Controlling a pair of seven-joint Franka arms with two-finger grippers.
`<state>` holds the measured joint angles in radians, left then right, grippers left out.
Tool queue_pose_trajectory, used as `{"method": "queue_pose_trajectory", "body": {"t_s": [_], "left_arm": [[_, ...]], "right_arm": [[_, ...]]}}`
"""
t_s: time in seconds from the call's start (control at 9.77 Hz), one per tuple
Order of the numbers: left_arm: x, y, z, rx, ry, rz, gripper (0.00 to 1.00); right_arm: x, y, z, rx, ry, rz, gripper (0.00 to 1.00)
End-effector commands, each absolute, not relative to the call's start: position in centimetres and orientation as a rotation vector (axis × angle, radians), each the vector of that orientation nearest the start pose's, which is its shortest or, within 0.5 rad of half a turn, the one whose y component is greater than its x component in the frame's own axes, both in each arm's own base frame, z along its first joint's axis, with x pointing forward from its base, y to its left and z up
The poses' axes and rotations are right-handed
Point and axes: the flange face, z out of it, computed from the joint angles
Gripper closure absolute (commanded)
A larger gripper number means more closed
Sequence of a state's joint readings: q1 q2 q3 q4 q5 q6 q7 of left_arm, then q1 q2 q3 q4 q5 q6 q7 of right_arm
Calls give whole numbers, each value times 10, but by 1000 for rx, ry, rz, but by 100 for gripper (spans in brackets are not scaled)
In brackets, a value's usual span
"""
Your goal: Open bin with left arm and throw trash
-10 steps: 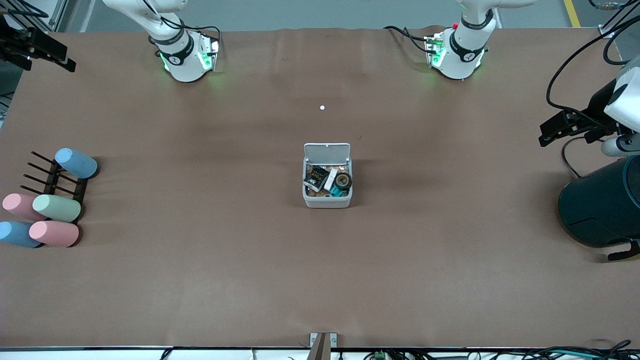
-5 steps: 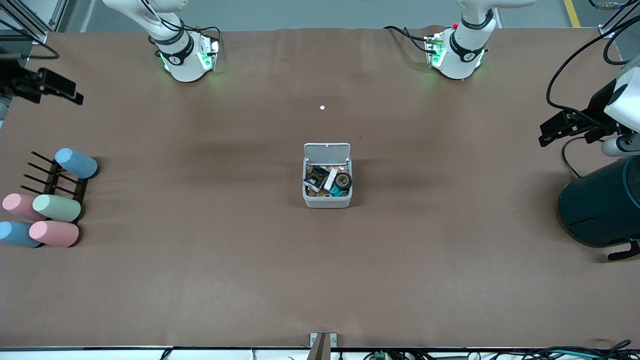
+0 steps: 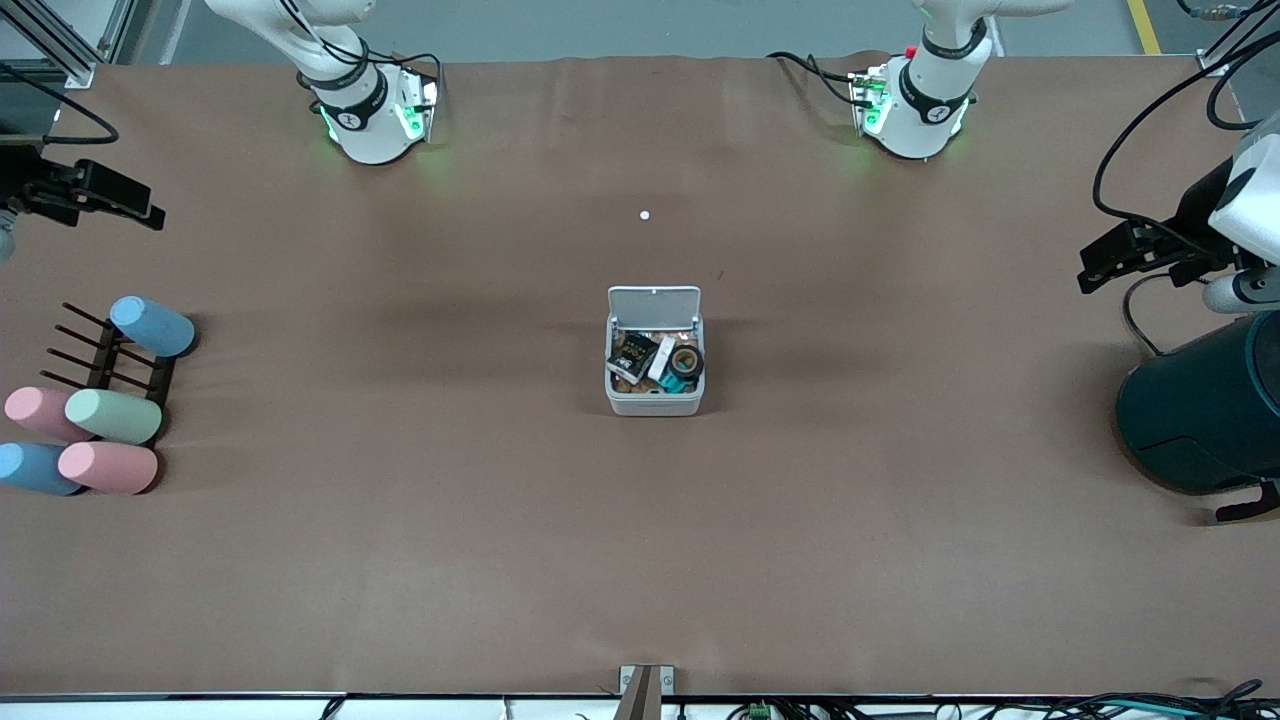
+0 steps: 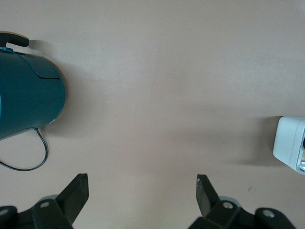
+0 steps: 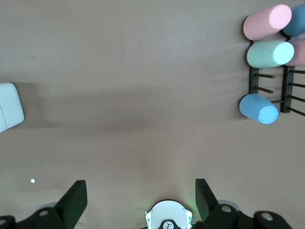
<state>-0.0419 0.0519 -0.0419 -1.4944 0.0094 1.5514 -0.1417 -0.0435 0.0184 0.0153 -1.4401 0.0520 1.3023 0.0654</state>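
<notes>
Matt cloth, smooth plastic

The table (image 3: 400, 560) wears matt brown cloth; the box (image 3: 654, 403) is smooth white plastic, the teal bin (image 3: 1200, 420) faintly glossy, the cups (image 3: 112, 416) matt pastel.

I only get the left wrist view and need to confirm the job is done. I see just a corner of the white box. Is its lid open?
Observer: Yes, the box has its lid up.
Operator: Any trash inside?
Observer: A black packet, a white band and a tape roll lie in it.
Operator: Where's the right end effector?
Observer: The right end effector hangs open over the table's right-arm end, near the rack.
</notes>
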Motion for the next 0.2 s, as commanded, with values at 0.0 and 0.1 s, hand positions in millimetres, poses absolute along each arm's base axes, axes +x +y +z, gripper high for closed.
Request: {"method": "queue_pose_trajectory", "body": {"t_s": [0.0,0.1], "left_arm": [[569,-45,633,-3131,-70,-26,0],[569,-45,633,-3132,-70,-26,0]], "right_arm": [[535,-11,648,-3100,122,213,0],[538,-12,639,-3101,124,196,0]]}}
